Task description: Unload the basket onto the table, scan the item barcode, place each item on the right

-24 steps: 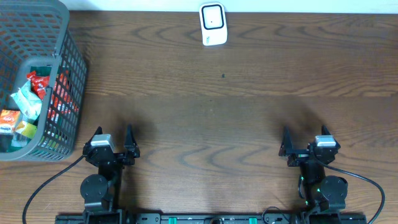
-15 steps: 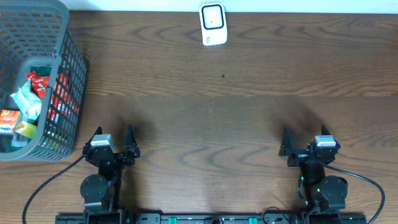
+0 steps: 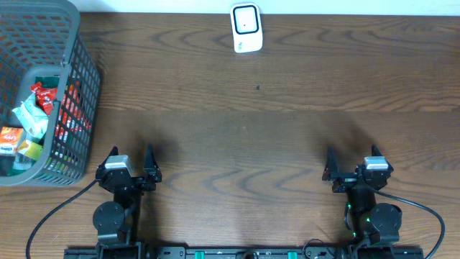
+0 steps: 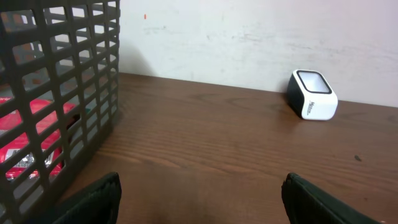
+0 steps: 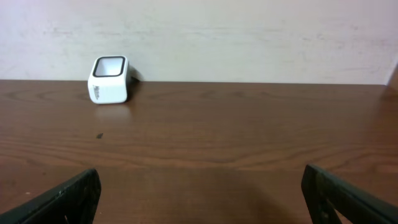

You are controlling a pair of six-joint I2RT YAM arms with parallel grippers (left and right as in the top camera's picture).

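Several small packaged items (image 3: 32,115) lie in a grey mesh basket (image 3: 85,68) at the table's left edge; which one is the item I cannot tell. A red packet (image 4: 28,134) shows through the basket wall (image 4: 93,74) in the left wrist view. The white barcode scanner (image 3: 246,27) stands at the far middle edge, window up, also seen as the scanner (image 4: 314,94) and the scanner (image 5: 110,80). My left gripper (image 3: 131,155) and right gripper (image 3: 351,160) hover above the table near the front edge, both open and empty. Bare wood lies between the left gripper (image 4: 200,182) fingers and the right gripper (image 5: 200,174) fingers.
A pale wall runs behind the table's far edge. The basket stands just left of and beyond my left arm. A small dark speck (image 3: 258,88) marks the wood below the scanner. Cables trail from both arm bases at the front edge.
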